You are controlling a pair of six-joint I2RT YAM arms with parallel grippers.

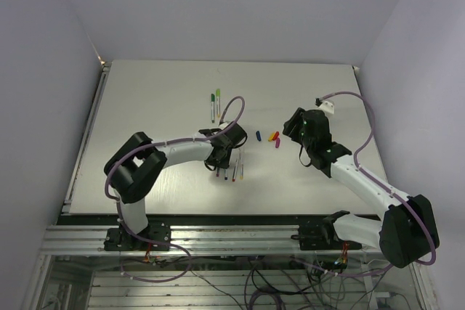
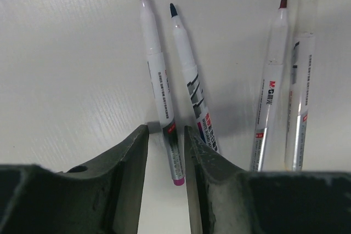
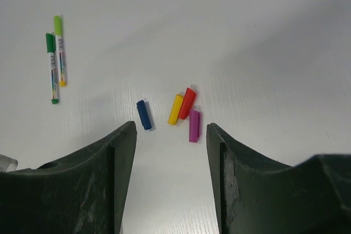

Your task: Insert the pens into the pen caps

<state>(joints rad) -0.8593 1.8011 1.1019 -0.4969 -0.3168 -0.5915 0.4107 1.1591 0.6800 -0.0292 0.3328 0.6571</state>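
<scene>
The left gripper [image 2: 165,129] has its fingers a narrow way apart, straddling the tail of the red-tipped pen [image 2: 164,102]. The pen lies flat on the table [image 2: 66,53] (hugging the right finger, a sliver of gap at the left), unclamped. The blue-tipped pen [image 2: 192,91] lies just beyond that finger. The right gripper [image 3: 171,127] is part open and holds nothing. The blue cap [image 3: 144,115], yellow cap [image 3: 175,109], red cap [image 3: 187,103] and purple cap [image 3: 194,126] lie on the table, well beyond and below its fingertips.

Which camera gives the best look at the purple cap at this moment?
Right wrist view: the purple cap lies unobstructed, close and sharp, right beside the red cap. Top external shows it only as a tiny speck. Left wrist misses it, showing only pens.
</scene>
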